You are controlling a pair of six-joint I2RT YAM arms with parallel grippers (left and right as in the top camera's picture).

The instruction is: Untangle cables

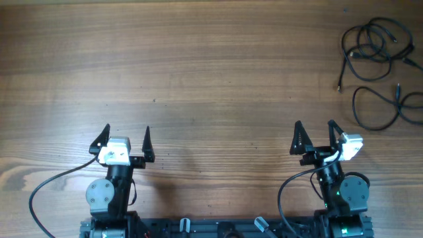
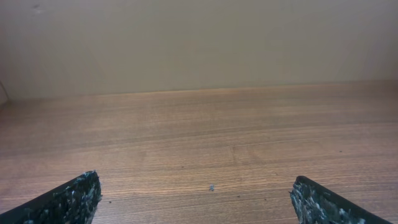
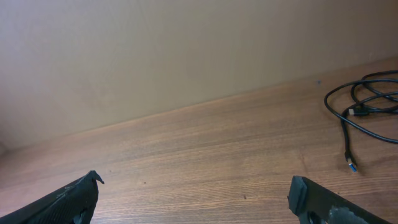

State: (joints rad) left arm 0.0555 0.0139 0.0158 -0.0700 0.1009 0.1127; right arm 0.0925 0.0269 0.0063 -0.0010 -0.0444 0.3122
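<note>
Looks like a robot lab: two arms (image 1: pixel 109 192) mounted behind the fingers (image 2: pixel 68 199), wood-grain worktop (image 1: pixel 198 66) ahead, plain beige wall (image 2: pixel 199 43) beyond.

The counter (image 1: pixel 198 66) is a broad wooden surface with brown grain running side to side, and most of it is bare. A group of thin black cables (image 1: pixel 372 41) lies flat on it in the far right corner, several loops overlapping in a loose tangle. One strand trails down from the tangle's left side and ends in a small plug (image 1: pixel 340 86). Just nearer than the tangle, a separate open loop (image 1: pixel 357 106) rests on the wood and runs off the right edge. In the right wrist view that plug shows a blue tip. A tiny pale speck (image 2: pixel 211 186) sits on the wood in the left wrist view.
</note>
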